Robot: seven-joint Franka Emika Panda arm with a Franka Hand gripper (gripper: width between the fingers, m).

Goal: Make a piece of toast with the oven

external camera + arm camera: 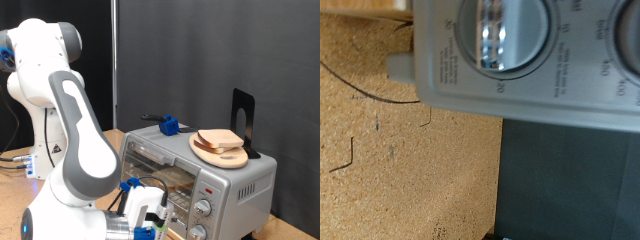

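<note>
Exterior view: the gripper [150, 218] hovers at the oven [230, 185] knobs [204, 208], seemingly to turn one; finger spread I cannot tell. Two slices of bread rest on a wooden plate [216, 155] atop the oven.

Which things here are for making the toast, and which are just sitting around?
For the job:
- the oven, silver, with knobs on its front
- the two slices of bread, on top of the oven
- the gripper, down by the oven's knobs

Just sitting around:
- the round wooden plate under the bread
- the blue clamp on the oven top
- the black stand behind the plate
</note>
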